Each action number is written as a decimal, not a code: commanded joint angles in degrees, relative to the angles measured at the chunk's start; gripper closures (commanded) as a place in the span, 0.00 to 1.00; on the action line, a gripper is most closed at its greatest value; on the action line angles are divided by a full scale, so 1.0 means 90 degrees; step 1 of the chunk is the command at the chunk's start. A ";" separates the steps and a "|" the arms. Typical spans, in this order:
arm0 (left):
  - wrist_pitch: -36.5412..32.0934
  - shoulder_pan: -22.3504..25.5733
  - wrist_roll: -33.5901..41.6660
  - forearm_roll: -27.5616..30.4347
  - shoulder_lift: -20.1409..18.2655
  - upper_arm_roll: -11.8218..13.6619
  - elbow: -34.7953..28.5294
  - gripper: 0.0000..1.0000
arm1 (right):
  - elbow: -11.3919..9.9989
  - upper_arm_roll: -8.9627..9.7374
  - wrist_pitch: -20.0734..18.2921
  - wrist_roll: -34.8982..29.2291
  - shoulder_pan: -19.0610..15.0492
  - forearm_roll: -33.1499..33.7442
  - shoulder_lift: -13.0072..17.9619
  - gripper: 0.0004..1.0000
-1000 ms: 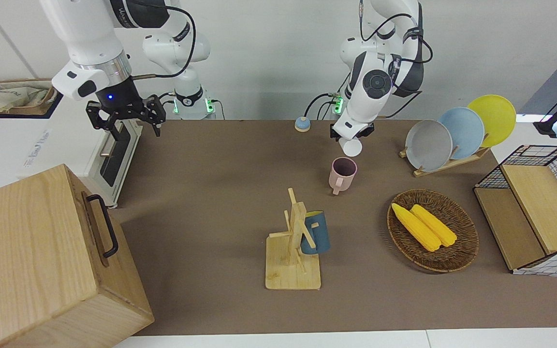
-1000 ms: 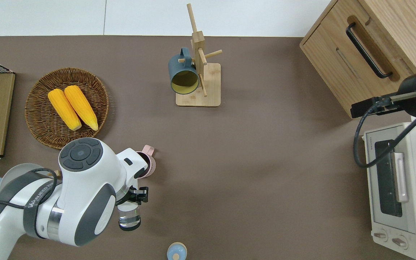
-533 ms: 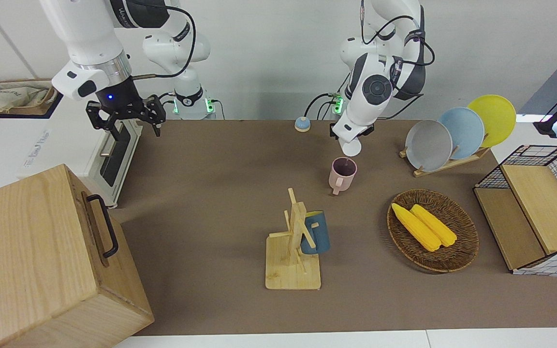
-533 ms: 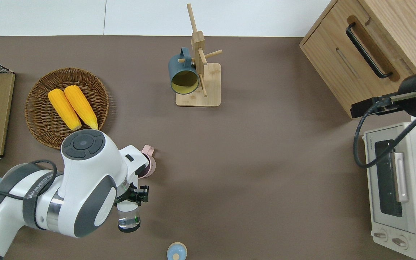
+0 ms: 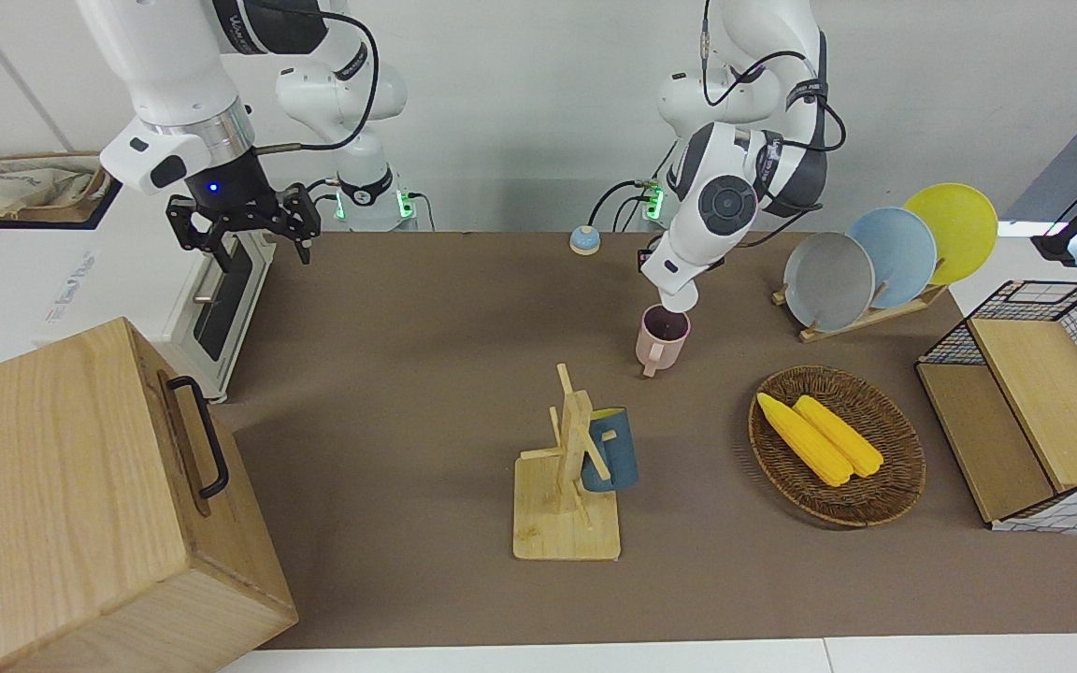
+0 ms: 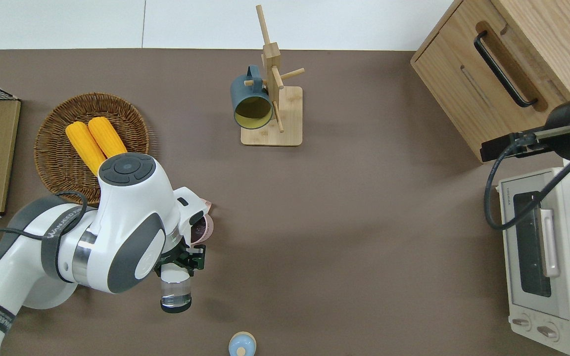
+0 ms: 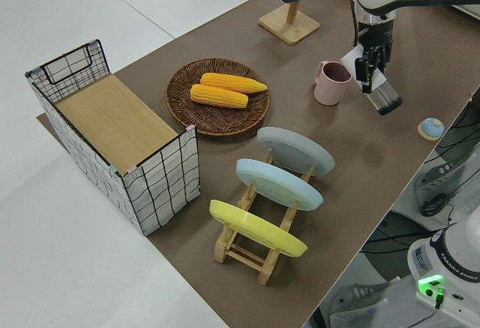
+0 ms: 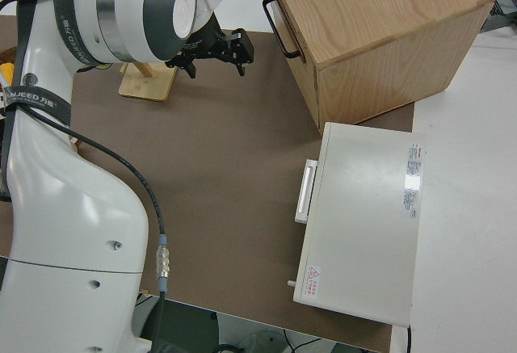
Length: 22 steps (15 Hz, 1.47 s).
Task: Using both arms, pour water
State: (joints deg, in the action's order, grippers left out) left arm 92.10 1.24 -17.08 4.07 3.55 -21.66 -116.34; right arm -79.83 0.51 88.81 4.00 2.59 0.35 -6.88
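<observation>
- Brown worktop [image 5: 426, 393] carries a pink mug [image 5: 663, 338], a mug rack [image 5: 568, 486] and a corn basket [image 5: 838, 446]
- Left tool [image 6: 182, 258] grips a white and clear container [image 6: 175, 289], tipped on its side, mouth over the pink mug's rim
- Right tool [image 5: 241, 224] parked, fingers spread apart

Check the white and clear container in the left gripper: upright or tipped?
Tipped. The white and clear container lies near horizontal in the left gripper, its mouth end toward the pink mug, its base pointing back toward the robots.
</observation>
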 commanded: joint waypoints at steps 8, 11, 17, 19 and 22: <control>-0.0507 -0.0011 -0.0173 -0.0140 -0.0102 -0.0015 0.0270 1.00 | -0.0027 0.0060 -0.0034 0.0122 -0.0092 -0.0117 0.0061 0.01; -0.0537 -0.0001 -0.0182 -0.0140 -0.0180 -0.0015 0.0270 1.00 | -0.0036 0.0060 -0.0034 0.0122 -0.0092 -0.0117 0.0061 0.01; -0.0527 -0.0010 -0.0182 -0.0111 -0.0346 -0.0015 0.0231 1.00 | -0.0036 0.0060 -0.0034 0.0122 -0.0092 -0.0117 0.0061 0.01; -0.0517 -0.0010 -0.0182 -0.0072 -0.0414 -0.0015 0.0212 1.00 | -0.0027 0.0060 -0.0034 0.0132 -0.0092 -0.0117 0.0061 0.01; -0.0439 -0.0001 -0.0173 -0.0033 -0.0619 -0.0025 0.0095 1.00 | -0.0036 0.0060 -0.0034 0.0122 -0.0092 -0.0117 0.0061 0.01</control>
State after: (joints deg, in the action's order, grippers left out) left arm 89.60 1.22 -17.87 3.91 1.35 -21.71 -115.04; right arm -79.83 0.51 88.81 4.00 2.59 0.35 -6.88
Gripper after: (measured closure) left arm 0.352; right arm 0.004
